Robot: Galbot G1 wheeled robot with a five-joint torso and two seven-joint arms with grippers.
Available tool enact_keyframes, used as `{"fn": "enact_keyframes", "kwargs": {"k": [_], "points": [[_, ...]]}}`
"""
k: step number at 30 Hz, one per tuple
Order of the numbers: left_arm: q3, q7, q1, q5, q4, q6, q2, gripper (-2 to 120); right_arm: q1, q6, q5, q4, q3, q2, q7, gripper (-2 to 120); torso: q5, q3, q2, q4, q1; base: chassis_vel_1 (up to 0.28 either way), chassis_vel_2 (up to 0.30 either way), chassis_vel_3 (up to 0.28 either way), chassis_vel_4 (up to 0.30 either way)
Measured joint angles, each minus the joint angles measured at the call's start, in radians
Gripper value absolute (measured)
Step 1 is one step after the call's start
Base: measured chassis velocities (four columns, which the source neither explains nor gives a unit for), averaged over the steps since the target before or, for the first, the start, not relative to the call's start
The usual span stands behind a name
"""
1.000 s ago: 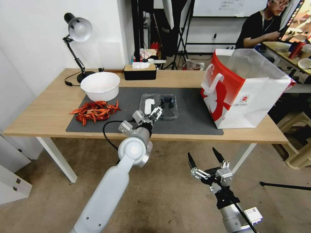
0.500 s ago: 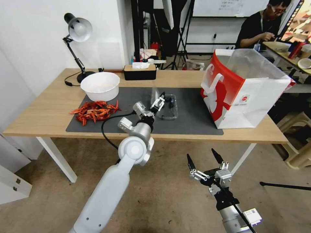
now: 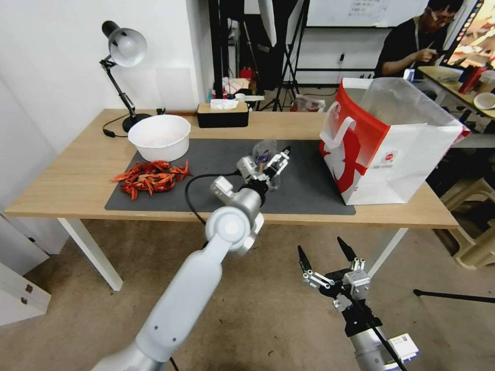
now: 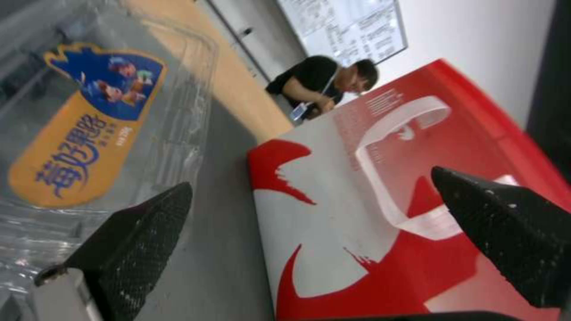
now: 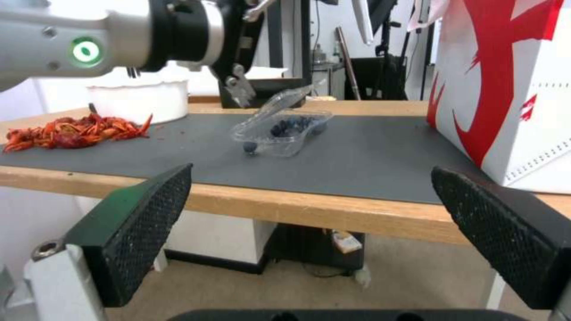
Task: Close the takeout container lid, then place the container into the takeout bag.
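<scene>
Reaching over the middle of the dark mat [image 3: 309, 190], the left gripper [image 3: 275, 159] has its two black fingers spread wide, with nothing pinched between them. In the left wrist view one finger [image 4: 134, 249] lies right against the clear plastic of the takeout container lid [image 4: 101, 120], beside its orange and blue label, while the other finger [image 4: 506, 236] stands free with the takeout bag [image 4: 357, 223] behind it. From the right wrist view the lid [image 5: 283, 100] is tilted up at a slant, half raised over the berry tray, not shut, and the left gripper hangs just above and beside its upper edge. The container [image 5: 283, 131] sits on the mat with dark blue berries in its lower half.

Farther out, the takeout bag [image 3: 392, 139] stands upright and open at the right end of the table [image 3: 77, 175], well apart from the container, its red panel and white handle facing the gripper. To the left of the container lie a pile of red crayfish [image 3: 149, 178] and a white bowl [image 3: 160, 136], with a black tissue box [image 3: 223, 114] and a desk lamp [image 3: 124, 67] behind.

The right gripper [image 3: 326, 253] is parked in front of the table, a little above the height of its top, fingers spread apart and holding nothing.
</scene>
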Motion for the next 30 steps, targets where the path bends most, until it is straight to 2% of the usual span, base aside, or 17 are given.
{"fn": "enact_keyframes", "kwargs": {"k": [3,4,7,9,11,12,14,16,17,19,20,21,23,26,27,28,30], "points": [[0.009,-0.075,-0.025,0.000,0.027,0.022,-0.008,88,0.007,0.005,0.054,0.003,-0.001,0.003,-0.046,100,0.0001,0.000,0.000,-0.0001,0.000,0.000,0.000,0.000,0.000],[0.009,-0.075,-0.025,0.000,0.027,0.022,-0.008,88,0.007,0.005,0.054,0.003,-0.001,0.003,-0.046,100,0.0001,0.000,0.000,-0.0001,0.000,0.000,0.000,0.000,0.000],[0.009,-0.103,-0.032,0.020,0.042,0.027,-0.003,74,0.034,-0.007,0.155,0.017,0.004,-0.005,-0.092,100,0.0000,0.000,0.000,0.0000,0.000,0.000,0.000,0.000,0.000],[0.010,-0.107,-0.032,0.023,0.042,0.031,0.000,71,0.042,-0.015,0.184,0.021,0.008,-0.008,-0.099,100,0.0000,0.000,0.000,0.0001,0.000,0.000,0.000,0.000,0.000],[0.011,-0.122,-0.031,0.033,0.039,0.047,0.010,62,0.070,-0.053,0.297,0.042,0.023,-0.027,-0.115,100,0.0001,0.000,0.000,0.0000,0.000,0.000,0.000,0.000,0.000],[0.011,-0.122,-0.031,0.033,0.039,0.047,0.010,62,0.070,-0.053,0.297,0.042,0.023,-0.027,-0.115,100,0.0001,0.000,0.000,0.0000,0.000,0.000,0.000,0.000,0.000],[0.013,-0.136,-0.025,0.040,0.032,0.069,0.020,50,0.127,-0.126,0.499,0.069,0.050,-0.067,-0.108,100,0.0000,0.000,0.000,0.0002,0.000,0.000,0.000,0.000,0.000],[0.013,-0.153,-0.020,0.043,0.029,0.084,0.023,40,0.208,-0.195,0.704,0.085,0.071,-0.105,-0.065,100,0.0000,0.000,0.000,0.0001,0.000,0.000,0.000,0.000,0.000],[0.013,-0.153,-0.020,0.043,0.029,0.084,0.023,40,0.208,-0.195,0.704,0.085,0.071,-0.105,-0.065,100,0.0000,0.000,0.000,0.0001,0.000,0.000,0.000,0.000,0.000],[0.012,-0.161,-0.015,0.047,0.030,0.089,0.025,30,0.343,-0.281,0.931,0.070,0.081,-0.154,0.023,100,0.0000,0.000,0.000,0.0002,0.000,0.000,0.000,0.000,0.000],[0.012,-0.161,-0.015,0.047,0.030,0.089,0.025,30,0.343,-0.281,0.931,0.070,0.081,-0.154,0.023,100,0.0000,0.000,0.000,0.0002,0.000,0.000,0.000,0.000,0.000],[0.010,-0.162,-0.014,0.049,0.032,0.089,0.027,27,0.390,-0.309,0.988,0.051,0.080,-0.169,0.054,100,0.0001,0.000,0.000,0.0003,0.000,0.000,0.000,0.000,0.000],[0.009,-0.161,-0.013,0.049,0.032,0.089,0.030,15,0.525,-0.388,1.096,-0.020,0.062,-0.203,0.142,100,0.0003,0.000,0.000,0.0001,0.000,0.000,0.000,0.000,0.000],[0.008,-0.161,-0.013,0.048,0.033,0.088,0.030,11,0.581,-0.418,1.134,-0.049,0.049,-0.215,0.174,100,0.0001,0.000,0.000,0.0002,0.000,0.000,0.000,0.000,0.000],[0.008,-0.160,-0.015,0.048,0.039,0.087,0.030,2,0.688,-0.484,1.175,-0.109,0.018,-0.229,0.242,100,0.0000,0.000,0.000,0.0000,0.000,0.000,0.000,0.000,0.000],[0.008,-0.160,-0.015,0.048,0.039,0.087,0.030,2,0.688,-0.484,1.175,-0.109,0.018,-0.229,0.242,100,0.0000,0.000,0.000,0.0000,0.000,0.000,0.000,0.000,0.000],[0.008,-0.159,-0.017,0.048,0.046,0.085,0.028,0,0.784,-0.532,1.207,-0.168,-0.026,-0.232,0.309,100,-0.0001,0.000,0.000,0.0001,0.000,0.000,0.000,0.000,0.000]]}}
